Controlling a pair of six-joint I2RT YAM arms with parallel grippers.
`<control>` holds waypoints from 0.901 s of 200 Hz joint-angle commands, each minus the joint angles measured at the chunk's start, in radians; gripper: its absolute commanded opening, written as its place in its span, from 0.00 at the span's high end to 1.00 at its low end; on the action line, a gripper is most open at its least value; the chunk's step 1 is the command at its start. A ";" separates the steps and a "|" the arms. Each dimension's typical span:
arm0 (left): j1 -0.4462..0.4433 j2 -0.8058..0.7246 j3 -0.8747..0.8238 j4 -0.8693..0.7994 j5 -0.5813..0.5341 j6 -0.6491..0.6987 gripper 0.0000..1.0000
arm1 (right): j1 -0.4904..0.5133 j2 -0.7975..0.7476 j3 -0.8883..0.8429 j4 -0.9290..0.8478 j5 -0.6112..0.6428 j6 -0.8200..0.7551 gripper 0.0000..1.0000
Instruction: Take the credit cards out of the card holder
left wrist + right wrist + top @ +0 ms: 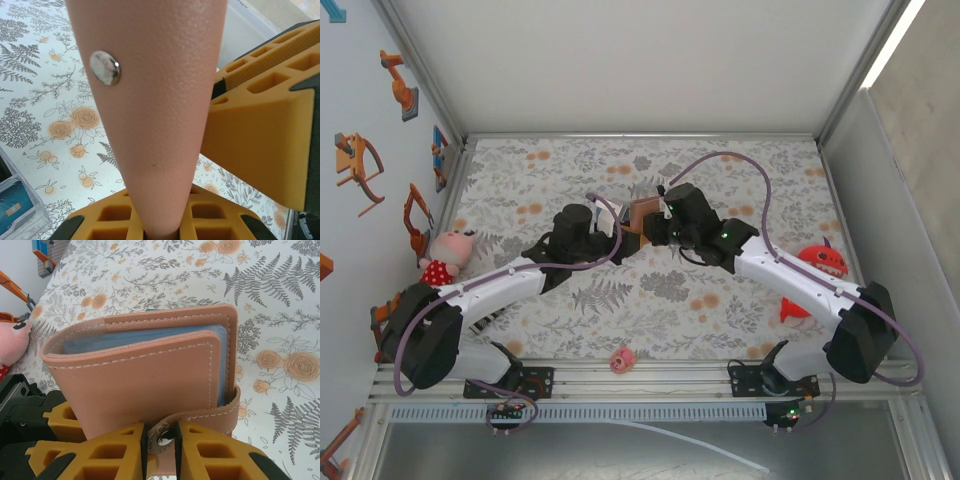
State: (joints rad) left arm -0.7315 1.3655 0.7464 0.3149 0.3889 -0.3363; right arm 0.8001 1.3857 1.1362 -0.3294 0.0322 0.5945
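My left claw (618, 238) clamps the folded wallet (145, 375) above the table (650, 300) while my right claw (160, 437) is part open around its snap strap (200, 415); unopened, so I judge the cards remain inside.

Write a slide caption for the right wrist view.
Closed tan card holder, its snap strap between the right gripper's parted fingers, above the floral tablecloth.

2 white arms (500, 285), black joints (420, 345), purple cables (720, 158)
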 commanded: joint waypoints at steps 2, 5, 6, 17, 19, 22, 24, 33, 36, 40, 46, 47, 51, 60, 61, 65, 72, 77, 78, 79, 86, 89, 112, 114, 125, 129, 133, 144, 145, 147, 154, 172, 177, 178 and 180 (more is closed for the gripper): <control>-0.001 -0.009 0.038 0.062 0.028 -0.009 0.89 | -0.002 0.006 0.018 -0.023 0.052 -0.002 0.82; -0.001 -0.008 0.038 0.062 0.027 -0.009 0.89 | -0.002 0.006 0.019 -0.024 0.053 -0.001 0.82; -0.001 -0.009 0.038 0.061 0.027 -0.010 0.89 | -0.002 0.005 0.019 -0.024 0.054 -0.001 0.82; -0.001 -0.009 0.038 0.061 0.024 -0.009 0.89 | -0.002 0.004 0.017 -0.024 0.054 -0.002 0.83; -0.001 -0.009 0.038 0.062 0.023 -0.011 0.89 | -0.002 0.004 0.016 -0.024 0.054 -0.002 0.83; -0.001 -0.009 0.038 0.062 0.022 -0.012 0.89 | -0.002 0.004 0.016 -0.023 0.054 -0.002 0.84; -0.001 -0.009 0.038 0.062 0.022 -0.012 0.89 | -0.002 0.004 0.017 -0.023 0.054 -0.002 0.84; -0.001 -0.008 0.038 0.062 0.020 -0.012 0.90 | -0.002 0.003 0.017 -0.024 0.054 -0.002 0.84; 0.000 -0.009 0.037 0.062 0.019 -0.011 0.90 | -0.003 0.003 0.017 -0.024 0.054 -0.002 0.85; 0.000 -0.009 0.037 0.061 0.019 -0.012 0.90 | -0.003 0.003 0.016 -0.023 0.054 -0.004 0.85; -0.001 -0.009 0.038 0.061 0.018 -0.013 0.90 | -0.002 0.002 0.017 -0.023 0.055 -0.003 0.86; -0.001 -0.009 0.038 0.062 0.018 -0.013 0.90 | -0.002 0.003 0.016 -0.023 0.055 -0.004 0.86; 0.000 -0.008 0.038 0.062 0.017 -0.013 0.90 | -0.002 0.003 0.015 -0.022 0.055 -0.003 0.86; 0.000 -0.008 0.038 0.061 0.015 -0.013 0.90 | -0.002 0.001 0.014 -0.023 0.058 -0.003 0.87; -0.001 -0.008 0.038 0.061 0.015 -0.013 0.90 | -0.002 0.000 0.014 -0.024 0.058 -0.003 0.87; -0.001 -0.008 0.038 0.062 0.015 -0.013 0.90 | -0.002 0.001 0.015 -0.023 0.059 -0.003 0.88; -0.001 -0.009 0.038 0.061 0.015 -0.015 0.90 | -0.002 -0.002 0.015 -0.023 0.060 -0.004 0.88; 0.000 -0.009 0.038 0.062 0.015 -0.014 0.90 | -0.002 -0.003 0.014 -0.023 0.061 -0.004 0.89; 0.000 -0.008 0.038 0.062 0.015 -0.014 0.90 | -0.002 -0.002 0.014 -0.023 0.061 -0.004 0.89; 0.000 -0.009 0.038 0.062 0.015 -0.014 0.90 | -0.002 -0.003 0.013 -0.023 0.061 -0.004 0.89; 0.000 -0.009 0.038 0.062 0.015 -0.014 0.90 | -0.002 -0.004 0.014 -0.022 0.061 -0.005 0.89; 0.000 -0.009 0.038 0.061 0.015 -0.015 0.90 | -0.003 -0.004 0.013 -0.023 0.061 -0.005 0.90; -0.001 -0.009 0.036 0.061 0.013 -0.014 0.90 | -0.003 -0.006 0.011 -0.024 0.061 -0.005 0.92; -0.001 -0.008 0.036 0.061 0.013 -0.015 0.90 | -0.002 -0.005 0.012 -0.024 0.061 -0.004 0.92; -0.001 -0.011 0.036 0.061 0.013 -0.015 0.91 | -0.002 -0.007 0.013 -0.022 0.061 -0.003 0.92; 0.000 -0.010 0.035 0.061 0.013 -0.015 0.91 | -0.002 -0.008 0.011 -0.024 0.061 -0.004 0.93; 0.000 -0.010 0.035 0.059 0.013 -0.015 0.91 | -0.002 -0.008 0.011 -0.024 0.061 -0.003 0.93; -0.001 -0.011 0.035 0.061 0.013 -0.015 0.91 | -0.002 -0.009 0.011 -0.022 0.061 -0.003 0.94; -0.001 -0.011 0.034 0.061 0.013 -0.014 0.91 | -0.002 -0.010 0.011 -0.022 0.061 -0.003 0.93; -0.001 -0.012 0.035 0.061 0.013 -0.015 0.91 | -0.002 -0.010 0.010 -0.022 0.061 -0.002 0.94; 0.000 -0.011 0.033 0.061 0.013 -0.014 0.91 | -0.003 -0.010 0.009 -0.022 0.061 -0.003 0.94; 0.000 -0.012 0.033 0.061 0.013 -0.015 0.91 | -0.003 -0.014 0.008 -0.022 0.065 -0.003 0.94; -0.001 -0.014 0.033 0.061 0.013 -0.014 0.91 | -0.002 -0.014 0.007 -0.023 0.067 -0.004 0.94; 0.000 -0.015 0.032 0.061 0.014 -0.014 0.91 | -0.002 -0.015 0.007 -0.023 0.067 -0.003 0.94; -0.001 -0.015 0.033 0.061 0.013 -0.015 0.91 | -0.002 -0.016 0.007 -0.022 0.067 -0.003 0.94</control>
State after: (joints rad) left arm -0.7315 1.3659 0.7464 0.3141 0.3656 -0.3481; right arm 0.8009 1.3849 1.1362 -0.3279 0.0437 0.5941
